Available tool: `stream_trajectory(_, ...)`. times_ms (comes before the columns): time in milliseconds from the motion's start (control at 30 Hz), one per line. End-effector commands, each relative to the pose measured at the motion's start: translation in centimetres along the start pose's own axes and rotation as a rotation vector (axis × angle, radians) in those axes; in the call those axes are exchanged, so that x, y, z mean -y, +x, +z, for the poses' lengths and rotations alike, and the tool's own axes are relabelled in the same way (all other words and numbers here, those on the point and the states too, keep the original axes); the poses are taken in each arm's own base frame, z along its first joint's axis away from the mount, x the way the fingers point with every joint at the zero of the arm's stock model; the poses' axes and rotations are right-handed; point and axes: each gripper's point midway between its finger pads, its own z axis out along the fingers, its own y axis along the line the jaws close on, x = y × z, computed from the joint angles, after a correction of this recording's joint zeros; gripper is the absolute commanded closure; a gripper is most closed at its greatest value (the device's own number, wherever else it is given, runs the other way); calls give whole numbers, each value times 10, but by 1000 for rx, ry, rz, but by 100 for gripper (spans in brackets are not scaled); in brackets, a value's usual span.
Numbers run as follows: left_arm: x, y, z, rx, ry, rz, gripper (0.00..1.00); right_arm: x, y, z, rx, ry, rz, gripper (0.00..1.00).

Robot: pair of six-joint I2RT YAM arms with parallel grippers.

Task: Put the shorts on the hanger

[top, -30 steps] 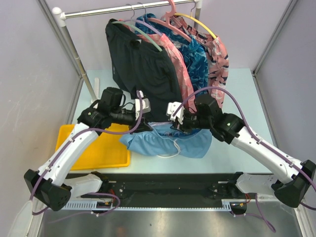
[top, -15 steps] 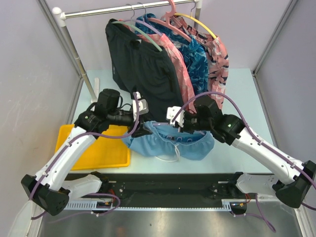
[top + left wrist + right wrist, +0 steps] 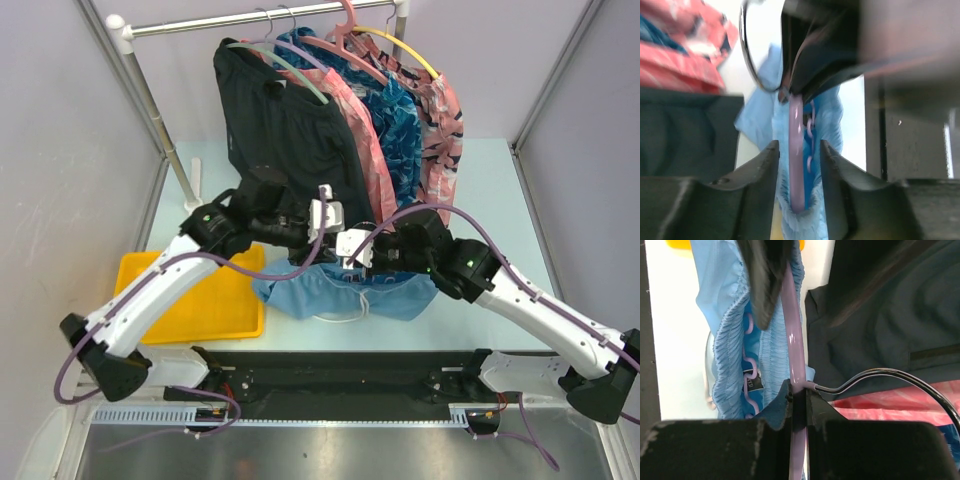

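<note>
The light-blue shorts (image 3: 330,298) hang bunched between my two grippers over the table's front. The lavender hanger (image 3: 792,325) runs through their gathered waistband (image 3: 732,335). My right gripper (image 3: 799,390) is shut on the hanger's neck, where the silver hook (image 3: 880,374) comes out; it also shows in the top view (image 3: 352,250). My left gripper (image 3: 798,146) is open, its fingers (image 3: 755,190) either side of the hanger arm (image 3: 796,145) and the shorts' waistband (image 3: 790,220). From above it (image 3: 330,222) sits close to the right gripper. The hanger is mostly hidden in the top view.
A clothes rail (image 3: 200,22) at the back carries black shorts (image 3: 285,130) on a pale green hanger (image 3: 290,70) and patterned clothes on pink and yellow hangers (image 3: 350,45). They hang just behind both grippers. A yellow tray (image 3: 205,300) lies at the front left.
My left gripper has swung right, from the shorts' left end to beside the right gripper. The right gripper has shifted slightly with the hanger, and the shorts have bunched toward the middle.
</note>
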Motion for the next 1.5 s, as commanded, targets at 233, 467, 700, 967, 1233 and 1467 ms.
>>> stream_trajectory(233,1,75,-19,-248,-3,19,75,29,-27,-33,64,149,-55,100)
stream_trajectory(467,0,94,-37,-290,-19,-17,74,29,-31,-36,78,148,-60,100)
stream_trajectory(700,8,34,-47,-78,-24,3,41,29,-40,-31,118,133,-85,100)
stream_trajectory(967,22,3,-46,-11,71,-124,33,25,-64,-21,196,110,-212,100)
stream_trajectory(1233,73,16,-50,-22,257,-330,39,13,-87,-16,275,66,-403,100)
stream_trajectory(1467,106,37,-53,2,364,-544,49,2,-106,-7,350,39,-533,100)
